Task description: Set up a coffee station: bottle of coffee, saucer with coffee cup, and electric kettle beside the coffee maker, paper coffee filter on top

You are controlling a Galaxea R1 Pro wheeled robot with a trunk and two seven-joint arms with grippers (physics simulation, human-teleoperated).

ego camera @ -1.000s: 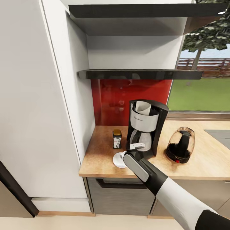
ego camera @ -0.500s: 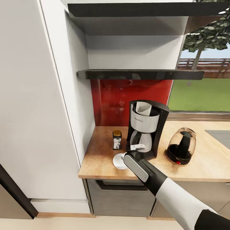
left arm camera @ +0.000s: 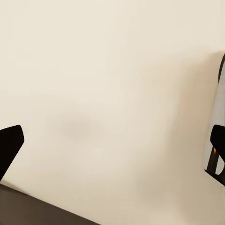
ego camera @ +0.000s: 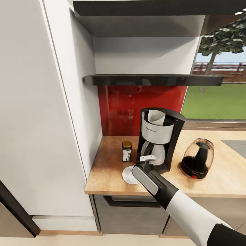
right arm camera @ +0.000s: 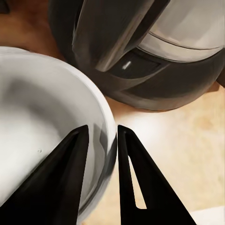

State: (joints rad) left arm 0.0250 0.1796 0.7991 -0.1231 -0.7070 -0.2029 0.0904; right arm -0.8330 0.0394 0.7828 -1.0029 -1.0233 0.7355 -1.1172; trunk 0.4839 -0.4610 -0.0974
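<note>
Right tool [right arm camera: 101, 140] pinches the cup's [right arm camera: 47, 140] thin rim over the saucer [ego camera: 130, 176]; light, stiff, slick and breakable, so grip gently.

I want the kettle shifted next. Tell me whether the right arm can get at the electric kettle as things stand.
Probably not at once: the right pincer grips the coffee cup by its rim, over the saucer. Once the cup is released, the electric kettle stands unobstructed on the kitchen countertop, to the right of the coffee maker.

On the long light-wood countertop [ego camera: 109, 171] stood the tall black drip coffee maker [ego camera: 160, 138] (white paper filter on top), flanked by a small yellow-lidded coffee jar [ego camera: 126, 151], a flat white saucer [ego camera: 128, 175] and a bulbous brownish glass kettle [ego camera: 198, 158].
</note>
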